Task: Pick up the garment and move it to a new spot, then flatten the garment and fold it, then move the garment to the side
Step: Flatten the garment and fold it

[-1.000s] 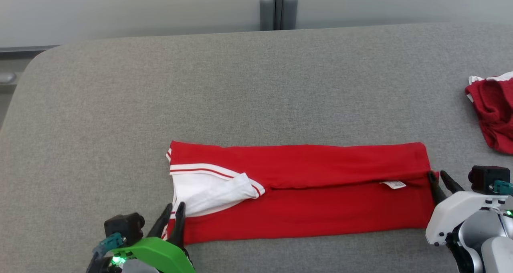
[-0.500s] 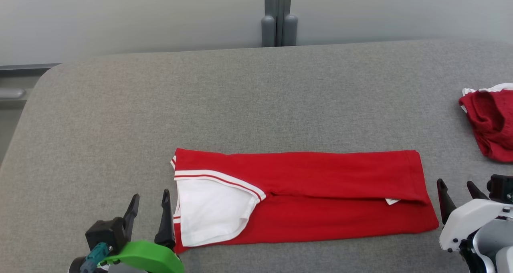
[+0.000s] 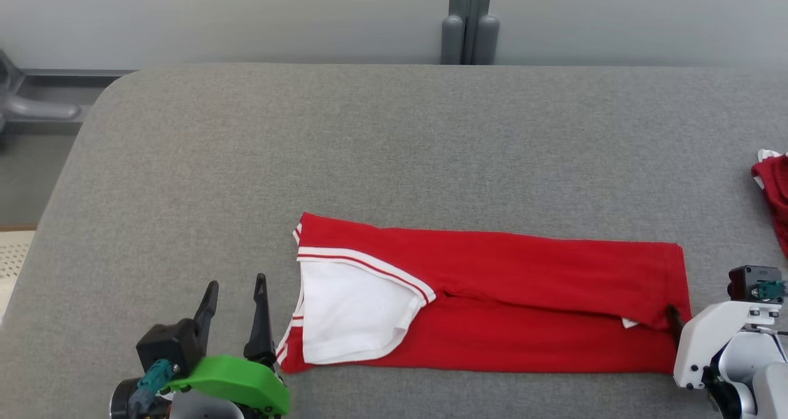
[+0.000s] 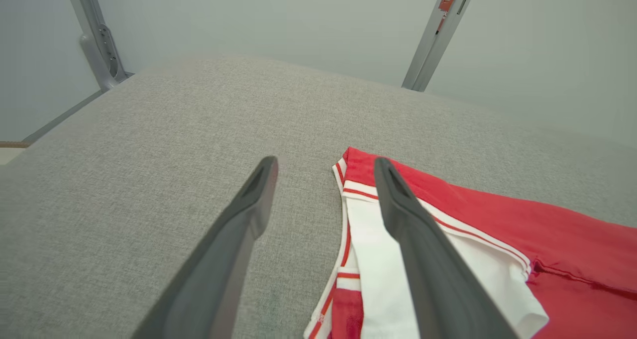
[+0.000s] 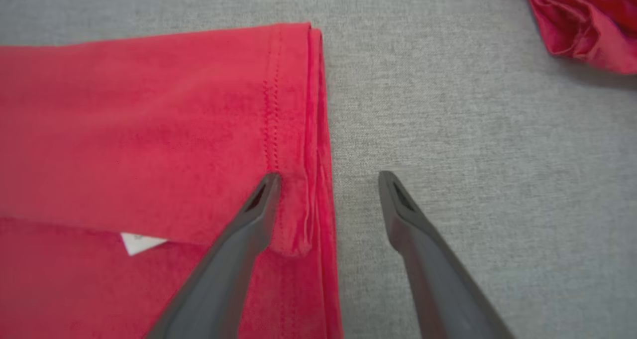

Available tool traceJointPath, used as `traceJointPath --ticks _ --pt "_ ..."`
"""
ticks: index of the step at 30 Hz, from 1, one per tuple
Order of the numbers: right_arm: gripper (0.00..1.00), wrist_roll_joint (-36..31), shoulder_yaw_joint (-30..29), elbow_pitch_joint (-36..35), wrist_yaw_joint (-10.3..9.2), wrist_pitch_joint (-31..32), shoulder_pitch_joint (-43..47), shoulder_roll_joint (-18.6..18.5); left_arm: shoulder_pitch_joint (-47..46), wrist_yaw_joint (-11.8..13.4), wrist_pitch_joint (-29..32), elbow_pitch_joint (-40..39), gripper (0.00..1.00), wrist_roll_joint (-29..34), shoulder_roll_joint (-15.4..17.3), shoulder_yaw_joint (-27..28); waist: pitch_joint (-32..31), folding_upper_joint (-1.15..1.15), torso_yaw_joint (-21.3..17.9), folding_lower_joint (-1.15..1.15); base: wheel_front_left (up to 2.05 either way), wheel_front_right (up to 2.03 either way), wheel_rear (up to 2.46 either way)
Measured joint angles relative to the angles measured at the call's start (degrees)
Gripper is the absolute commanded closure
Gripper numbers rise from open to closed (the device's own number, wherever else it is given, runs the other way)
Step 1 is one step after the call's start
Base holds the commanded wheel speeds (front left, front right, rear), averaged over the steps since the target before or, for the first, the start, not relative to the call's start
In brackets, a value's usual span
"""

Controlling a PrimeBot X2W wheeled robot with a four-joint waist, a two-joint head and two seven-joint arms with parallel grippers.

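A: Where's the garment (image 3: 523, 283)?
B: Flat on the grey table (image 3: 369, 148), near the front edge, folded into a long red strip running left to right. A white panel (image 3: 351, 311) with red-and-white trim shows at its left end.
A: And the left gripper (image 3: 237, 282)?
B: Its 2 fingers are spread and hold nothing. In the head view it sits just beside the strip's left end, over bare table. From its wrist, 1 finger (image 4: 413, 239) overlaps the white trim and the other lies over grey fabric. Neither touches down.
A: Right gripper (image 5: 329, 176)?
B: Also spread wide, gripping nothing. It straddles the strip's right edge: 1 finger (image 5: 239, 249) above the hemmed corner of the upper flap, the other over bare table just beside the edge.
A: Anything near that corner?
B: A small white label (image 5: 142, 242) peeks out from under the flap, left of that finger.
A: What else is there?
B: A crumpled red cloth (image 3: 772, 197) at the table's far right, well apart from the strip. 2 grey posts (image 3: 466, 37) stand behind the far edge.
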Motion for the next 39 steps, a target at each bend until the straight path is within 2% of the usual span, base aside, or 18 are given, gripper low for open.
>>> traceJointPath --ticks 3,4,5,6,7,13,22,25,29,32,39 --pt "0.0 0.1 -0.4 3.0 0.0 0.0 -0.7 0.0 0.0 0.4 0.1 -0.5 0.0 0.0 0.3 0.2 0.2 0.0 1.1 0.0 0.0 0.0 0.0" --pt "0.09 0.5 -0.6 4.0 0.0 0.0 -1.1 0.0 0.0 0.5 0.1 -0.6 0.0 0.0 0.4 0.2 0.3 0.0 1.5 0.0 0.0 0.0 0.0" --pt "0.6 0.6 -0.9 4.8 0.0 -0.2 -1.4 0.1 0.0 0.5 0.1 -0.8 0.0 0.0 0.5 0.3 0.3 0.0 1.6 0.0 0.0 0.0 0.0" --pt "0.76 0.7 -0.9 5.5 0.01 -0.2 -1.7 0.2 0.0 0.6 0.1 -0.9 0.0 0.0 0.5 0.3 0.3 0.0 1.8 0.0 0.0 0.0 0.0" --pt "1.0 0.9 -0.9 6.2 0.01 -0.2 -2.1 0.2 0.0 0.8 0.1 -0.9 0.0 0.0 0.6 0.3 0.3 0.0 1.8 0.0 0.0 0.0 0.0" --pt "1.0 1.6 -1.1 8.7 0.11 -1.4 -4.2 0.5 0.1 1.2 0.4 -1.5 0.0 0.1 1.0 0.1 -0.1 0.0 0.3 0.0 0.0 0.0 0.0" --pt "1.0 2.6 -5.4 7.7 0.02 -1.8 -3.7 -5.4 0.0 1.7 0.9 -1.6 0.0 0.5 1.0 -0.6 -0.8 0.0 -4.0 0.0 0.0 0.0 0.0" --pt "1.0 3.2 -6.2 5.4 0.01 -2.2 -2.9 -5.8 -0.1 1.9 1.0 -1.6 0.0 0.5 1.0 -0.6 -1.0 0.0 -5.4 0.0 0.0 0.0 0.0" --pt "1.0 6.8 -4.3 -0.5 0.0 -1.1 -2.1 -3.7 -0.3 1.9 1.2 -1.5 0.0 0.5 1.1 -0.7 -1.5 0.0 -6.6 0.0 0.0 0.0 0.0" --pt "1.0 10.5 -0.3 -7.0 -0.02 1.6 -0.7 -1.4 -0.3 1.9 1.7 -1.3 0.0 0.5 1.2 -1.0 -2.2 0.0 -6.7 0.0 0.0 0.0 0.0" --pt "1.0 15.3 8.2 -22.2 -0.04 7.7 2.9 1.1 -0.3 1.9 2.4 -1.4 0.0 0.5 1.6 -1.3 -3.3 0.0 -4.9 0.0 0.0 0.0 0.0"
